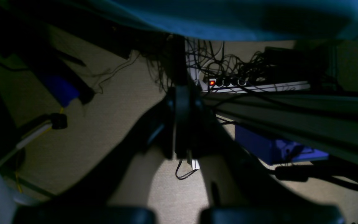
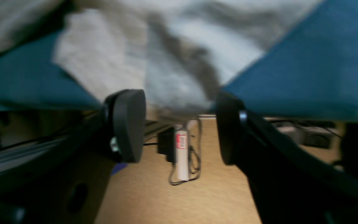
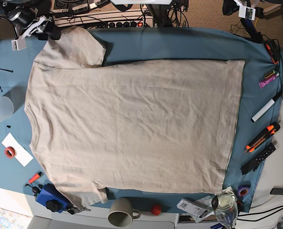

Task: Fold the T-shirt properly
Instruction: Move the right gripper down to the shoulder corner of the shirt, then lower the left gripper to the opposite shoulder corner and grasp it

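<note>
The T-shirt lies spread flat across the blue cloth, neck toward the base view's left edge, both sleeves out. Right gripper hangs just off the table edge by a sleeve, fingers spread wide, nothing between them. Left gripper sits higher than the table, just past its edge, pressed together and empty, cables behind it.
</note>
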Robot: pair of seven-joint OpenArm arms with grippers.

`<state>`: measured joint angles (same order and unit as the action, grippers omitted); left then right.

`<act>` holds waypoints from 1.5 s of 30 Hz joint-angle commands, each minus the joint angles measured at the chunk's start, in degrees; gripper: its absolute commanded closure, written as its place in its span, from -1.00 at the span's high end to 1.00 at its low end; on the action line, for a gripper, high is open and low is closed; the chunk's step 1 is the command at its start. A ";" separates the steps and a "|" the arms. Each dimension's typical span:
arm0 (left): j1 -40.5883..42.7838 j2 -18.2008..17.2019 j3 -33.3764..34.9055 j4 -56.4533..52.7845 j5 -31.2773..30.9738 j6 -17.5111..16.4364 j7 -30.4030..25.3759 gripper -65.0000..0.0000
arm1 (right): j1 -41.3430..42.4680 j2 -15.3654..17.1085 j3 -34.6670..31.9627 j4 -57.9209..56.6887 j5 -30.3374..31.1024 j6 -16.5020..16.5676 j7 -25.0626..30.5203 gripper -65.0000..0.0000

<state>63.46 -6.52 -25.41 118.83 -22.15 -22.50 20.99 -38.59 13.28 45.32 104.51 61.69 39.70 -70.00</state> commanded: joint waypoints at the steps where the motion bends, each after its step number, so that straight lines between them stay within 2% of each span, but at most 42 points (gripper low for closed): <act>1: 0.79 -0.20 -0.26 0.83 -0.61 -0.09 -1.07 -1.00 | -0.31 0.68 0.55 0.72 1.01 0.30 1.66 0.09; 8: -0.50 -0.17 -0.24 0.83 -0.61 -0.09 -1.05 -1.00 | -0.22 0.55 0.55 0.02 -3.80 0.30 5.75 0.09; 12: -0.96 -0.17 -0.24 0.83 -0.63 -0.11 -1.03 -1.00 | 2.60 0.55 0.52 -7.50 -3.48 0.30 5.75 0.09; 14: -1.11 -0.17 -0.24 0.83 -0.61 -0.11 -1.05 -1.00 | 4.70 0.63 0.52 -13.20 -0.79 0.30 4.22 0.09; 17: -1.09 -0.17 -0.24 0.83 -0.61 -0.11 -1.03 -1.00 | 7.37 0.68 0.52 -19.85 6.21 0.30 -2.03 0.08; 19: -1.09 -0.17 -0.24 0.83 -0.63 -0.09 -1.01 -1.00 | 8.02 0.70 0.52 -21.51 11.61 0.30 -6.73 0.08; 21: -1.09 -0.17 -0.24 0.83 -0.61 -0.11 -1.01 -1.00 | 7.96 0.70 0.52 -21.53 13.94 0.30 -9.14 0.08; 33: -1.90 -0.15 -0.24 0.83 -0.63 -0.11 -1.09 -1.00 | 5.29 0.52 0.24 -21.53 14.01 0.30 -10.00 0.08; 38: -3.28 -0.15 -0.24 0.83 -0.66 -0.35 -1.07 -1.00 | 5.42 0.55 -4.61 -21.53 13.44 0.30 -10.00 0.08; 41: -4.66 -0.15 -0.24 1.05 -0.83 -3.23 -1.07 -1.00 | 5.42 0.52 -8.46 -21.53 11.06 0.30 -7.82 0.08; 43: -5.51 -0.15 -0.24 1.46 -2.93 -3.69 -1.07 -1.00 | 5.42 0.52 -10.21 -21.53 10.08 0.30 -7.37 0.08; 45: -6.21 -0.13 -0.24 2.29 -4.68 -3.19 -1.03 -0.78 | 5.42 0.50 -10.88 -21.53 10.08 0.30 -7.45 0.08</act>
<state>56.58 -6.50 -25.41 120.01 -25.91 -25.52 21.21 -32.08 13.98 35.31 83.48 80.49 41.80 -71.55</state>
